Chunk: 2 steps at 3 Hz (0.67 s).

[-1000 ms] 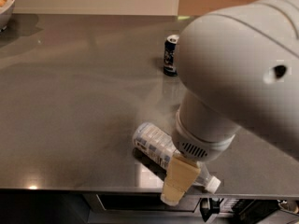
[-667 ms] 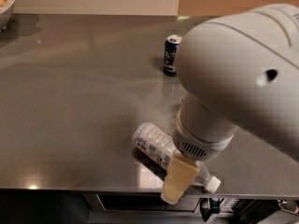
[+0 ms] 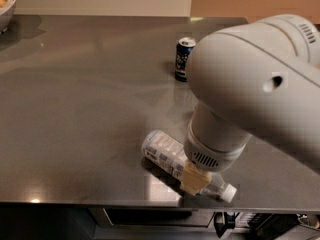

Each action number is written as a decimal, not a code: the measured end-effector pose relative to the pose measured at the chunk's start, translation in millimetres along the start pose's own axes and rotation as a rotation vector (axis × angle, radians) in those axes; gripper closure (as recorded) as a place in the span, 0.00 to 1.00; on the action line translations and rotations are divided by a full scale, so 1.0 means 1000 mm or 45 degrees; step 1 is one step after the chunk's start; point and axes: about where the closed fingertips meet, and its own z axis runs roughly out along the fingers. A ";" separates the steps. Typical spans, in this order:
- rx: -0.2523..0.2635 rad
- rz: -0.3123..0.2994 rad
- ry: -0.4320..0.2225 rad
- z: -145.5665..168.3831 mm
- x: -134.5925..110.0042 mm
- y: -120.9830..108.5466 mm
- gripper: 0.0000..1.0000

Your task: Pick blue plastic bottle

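The blue plastic bottle [image 3: 162,151] lies on its side near the front edge of the grey table [image 3: 80,109]. It is clear, with a pale blue-and-white label, and its white cap [image 3: 228,193] points to the right front. My gripper [image 3: 196,179] comes down from the big white arm [image 3: 250,89] and sits right at the bottle's middle, toward the neck end. The arm hides part of the bottle.
A dark blue soda can [image 3: 184,59] stands upright behind the arm, at the middle back of the table. A white bowl [image 3: 6,6] sits at the far left corner. The table's front edge runs just below the bottle.
The arm has swung a little to the right and the gripper's beige tip now sits lower, against the bottle. The bottle has not moved.
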 end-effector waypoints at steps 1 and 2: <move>-0.027 -0.007 -0.017 -0.004 -0.001 -0.001 0.65; -0.076 -0.050 -0.046 -0.018 -0.004 -0.003 0.88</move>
